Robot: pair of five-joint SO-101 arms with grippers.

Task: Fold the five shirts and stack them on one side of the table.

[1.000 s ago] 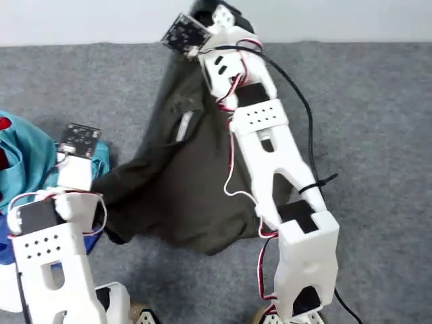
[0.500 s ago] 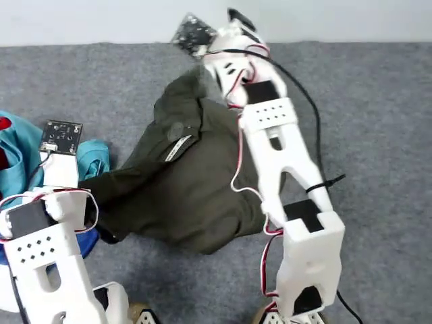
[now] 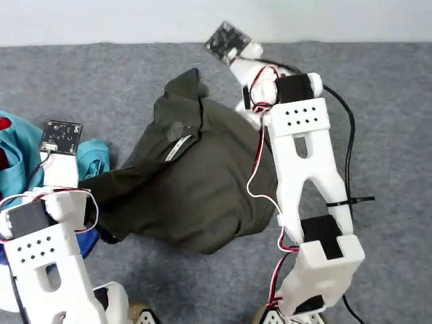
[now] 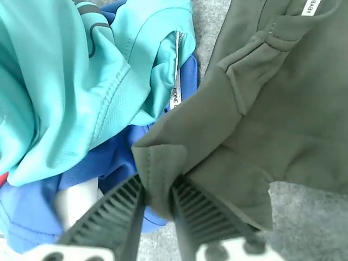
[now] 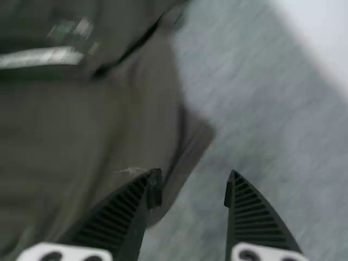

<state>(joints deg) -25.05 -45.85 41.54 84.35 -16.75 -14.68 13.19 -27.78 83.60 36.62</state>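
Moved: right arm point(image 3: 297, 155) is swinging off to the right, away from the collar end of the olive shirt point(image 3: 196, 182), which is now lying uncovered; left arm point(image 3: 47, 250) is keeping where it was half a second ago.
Shirt pile: a teal shirt point(image 4: 65, 70), a blue shirt point(image 4: 109, 157) under it and a bit of red cloth point(image 3: 4, 123) are lying bunched at the table's left edge.
Left gripper point(image 4: 156, 187): is pinching a folded corner of the olive shirt between closed jaws, just beside the pile.
Olive shirt: is lying crumpled and unfolded mid-table, collar toward the far side, one corner stretching left over the blue shirt.
Right gripper point(image 5: 194, 179): is hanging with jaws apart, holding nothing, at the olive shirt's far right edge, one finger over cloth, the other over the covering.
Table point(image 3: 378, 101): grey felt-like covering is lying under everything.
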